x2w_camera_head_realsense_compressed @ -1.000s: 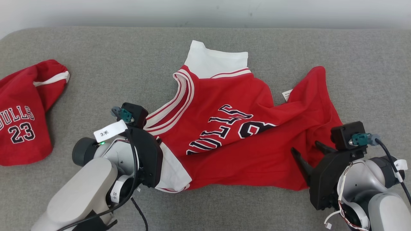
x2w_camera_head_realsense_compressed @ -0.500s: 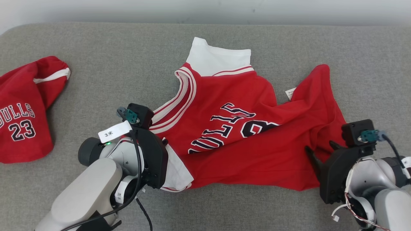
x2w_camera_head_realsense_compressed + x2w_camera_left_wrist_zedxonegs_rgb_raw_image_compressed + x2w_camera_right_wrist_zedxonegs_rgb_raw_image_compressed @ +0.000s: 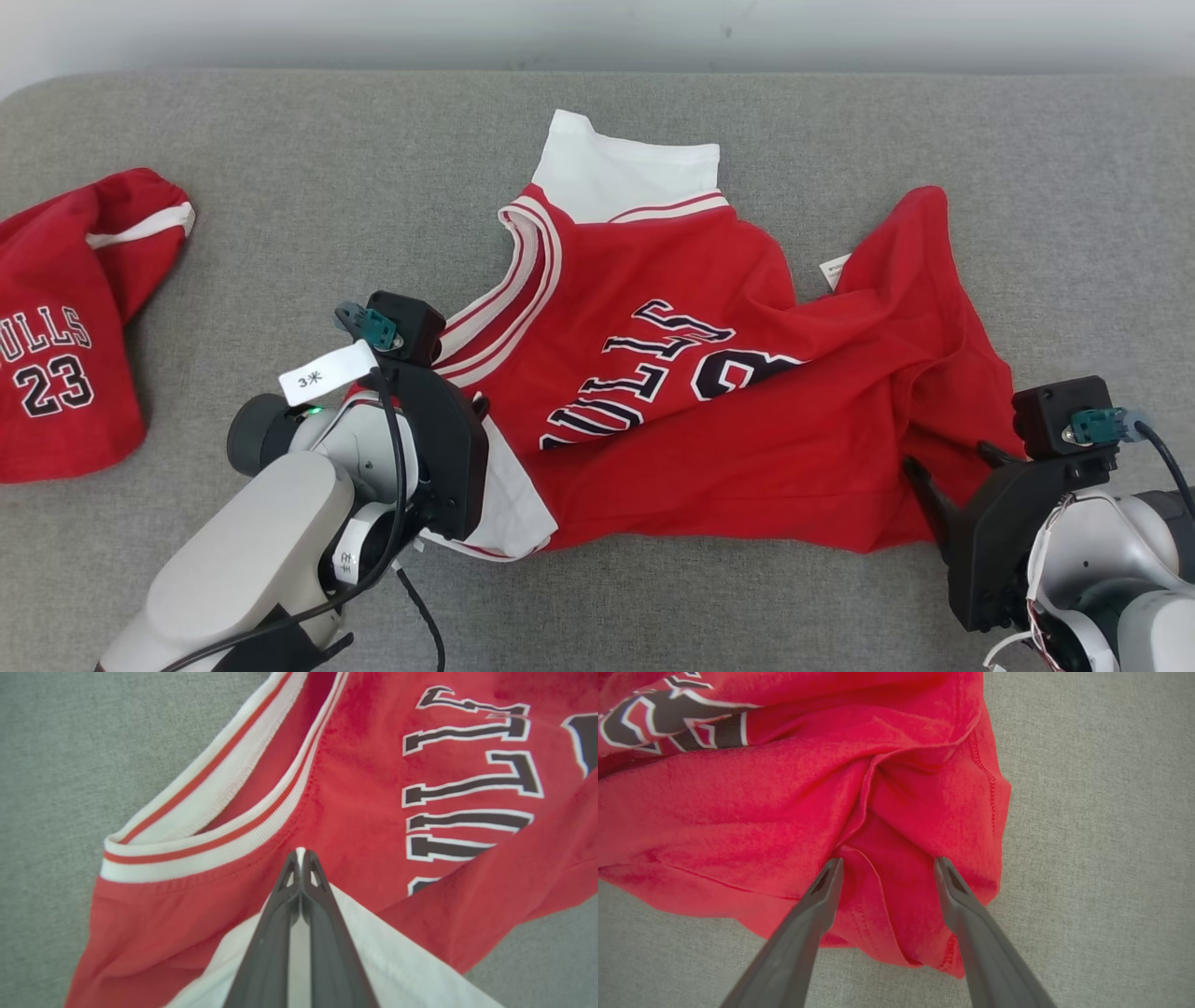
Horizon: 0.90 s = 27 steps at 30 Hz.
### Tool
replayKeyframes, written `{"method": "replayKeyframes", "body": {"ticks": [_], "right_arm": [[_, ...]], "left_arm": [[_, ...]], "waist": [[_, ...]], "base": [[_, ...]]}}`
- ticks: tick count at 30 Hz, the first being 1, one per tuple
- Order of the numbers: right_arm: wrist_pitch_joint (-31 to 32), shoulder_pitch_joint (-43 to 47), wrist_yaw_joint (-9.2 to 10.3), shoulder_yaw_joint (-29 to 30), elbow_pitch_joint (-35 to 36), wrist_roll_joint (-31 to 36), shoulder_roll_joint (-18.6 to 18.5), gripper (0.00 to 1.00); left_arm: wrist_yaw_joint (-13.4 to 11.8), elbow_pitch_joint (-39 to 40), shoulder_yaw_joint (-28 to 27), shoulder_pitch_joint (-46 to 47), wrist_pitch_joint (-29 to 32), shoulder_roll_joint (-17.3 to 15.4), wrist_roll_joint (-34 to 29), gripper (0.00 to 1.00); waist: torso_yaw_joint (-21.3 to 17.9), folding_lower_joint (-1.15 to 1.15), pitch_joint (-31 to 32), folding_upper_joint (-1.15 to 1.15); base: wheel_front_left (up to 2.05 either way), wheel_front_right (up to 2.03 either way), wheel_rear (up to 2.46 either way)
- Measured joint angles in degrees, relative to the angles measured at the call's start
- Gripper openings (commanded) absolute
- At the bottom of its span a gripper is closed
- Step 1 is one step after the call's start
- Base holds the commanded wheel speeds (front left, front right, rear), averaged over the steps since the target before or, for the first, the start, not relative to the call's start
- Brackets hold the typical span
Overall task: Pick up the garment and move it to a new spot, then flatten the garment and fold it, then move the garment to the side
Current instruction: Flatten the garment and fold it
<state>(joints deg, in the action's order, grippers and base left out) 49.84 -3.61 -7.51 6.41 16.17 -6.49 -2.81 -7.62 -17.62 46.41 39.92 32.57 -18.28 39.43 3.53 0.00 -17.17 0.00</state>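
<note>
**Floppy red jersey: one pincer pinching, one wide open**

The red Bulls jersey (image 3: 709, 401) lies crumpled in the middle of the grey desk (image 3: 280, 168). It looks light and floppy, so the thick hems and corners seem best to grab. The left pincer (image 3: 300, 851), at its 8 o'clock, is pressed together on the white sleeve (image 3: 397, 961). The right pincer (image 3: 889, 860), at 4 o'clock, is spread wide over the red hem (image 3: 948, 956), holding nothing.

Jersey (image 3: 747, 448): soft matt cloth; tbl cover (image 3: 280, 187): rough woven fabric.
</note>
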Motion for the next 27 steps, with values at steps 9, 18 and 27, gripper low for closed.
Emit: {"method": "replayKeyframes", "body": {"ticks": [9,18,27], "right_arm": [[-1.56,-2.59,0.00,-2.68,-4.70,1.63,-0.01,1.00],[-1.94,-4.19,0.00,-5.06,-7.50,1.55,0.02,0.41],[-1.46,-2.89,0.00,-4.46,-5.84,1.58,0.01,0.00]], "left_arm": [[0.05,-0.09,0.09,0.32,-0.10,0.14,0.20,0.05],[0.08,-0.27,0.25,0.58,-0.23,0.29,0.49,0.07],[0.00,-0.30,0.25,0.62,-0.26,0.04,0.73,0.07]], "waist": [[0.68,0.00,-0.46,0.00],[1.52,0.00,-0.82,0.00],[0.81,0.00,-0.60,0.00]], "base": [[0.00,0.00,0.00],[0.00,0.00,0.00],[0.00,0.00,0.00]]}}
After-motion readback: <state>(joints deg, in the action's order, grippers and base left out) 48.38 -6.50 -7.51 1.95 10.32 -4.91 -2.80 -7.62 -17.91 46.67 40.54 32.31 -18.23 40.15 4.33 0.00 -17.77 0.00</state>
